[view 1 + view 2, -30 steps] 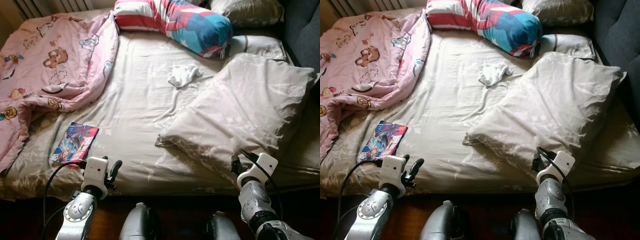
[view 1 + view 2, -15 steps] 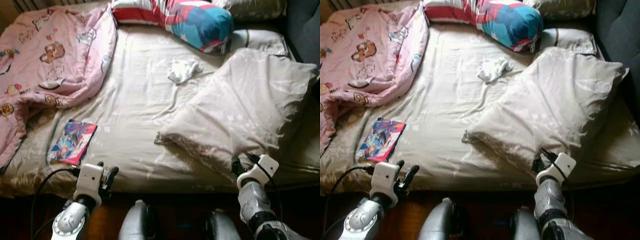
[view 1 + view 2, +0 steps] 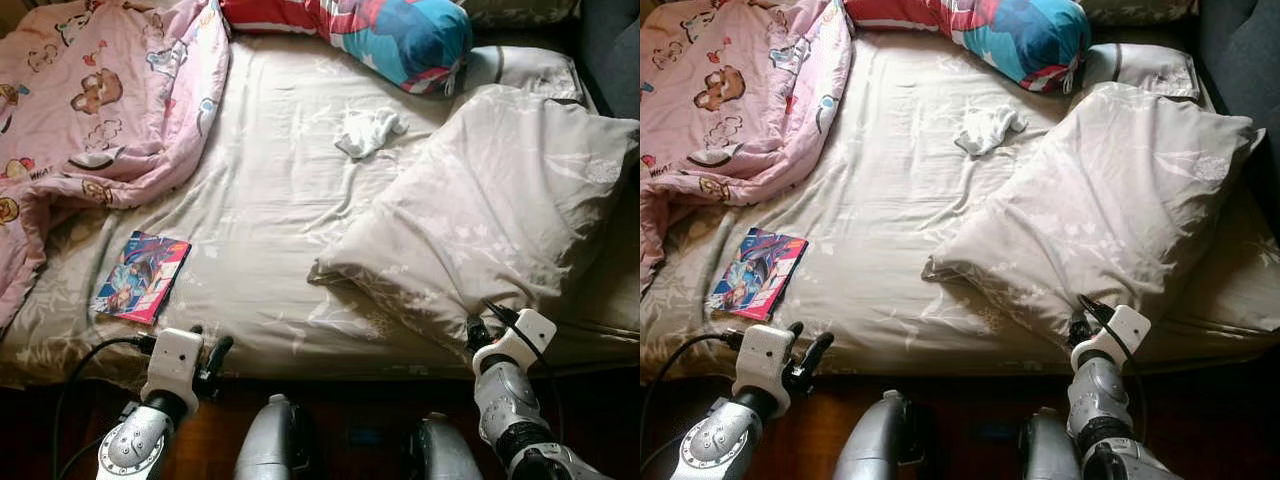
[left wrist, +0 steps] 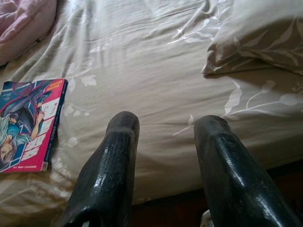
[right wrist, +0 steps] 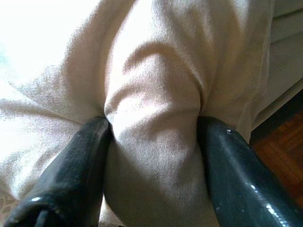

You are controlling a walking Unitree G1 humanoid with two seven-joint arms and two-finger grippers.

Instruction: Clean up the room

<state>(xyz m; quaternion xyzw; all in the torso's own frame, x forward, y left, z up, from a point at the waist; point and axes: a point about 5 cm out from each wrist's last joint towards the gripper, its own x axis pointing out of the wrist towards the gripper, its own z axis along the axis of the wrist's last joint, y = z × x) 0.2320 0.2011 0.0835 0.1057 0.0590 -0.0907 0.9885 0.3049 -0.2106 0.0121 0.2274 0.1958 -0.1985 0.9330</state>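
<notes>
Right gripper (image 5: 154, 142), fingers pinching a bunched fold of the large beige leaf-print pillow (image 3: 500, 210), apparently only cloth, which may slip free when lifted; left gripper (image 4: 165, 137) open, empty.

Head stereo pair looks down over the bed (image 3: 280, 220); wrist views sit close — sharing its near edge.

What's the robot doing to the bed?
The robot stands at the side of a messy bed. Its right gripper has pinched the near edge of the big beige pillow, with cloth bunched between its fingers. Its left gripper is open and holds nothing, hovering at the bed's edge near a colourful book. A pink blanket, a striped bolster and a white cloth lie further up.
</notes>
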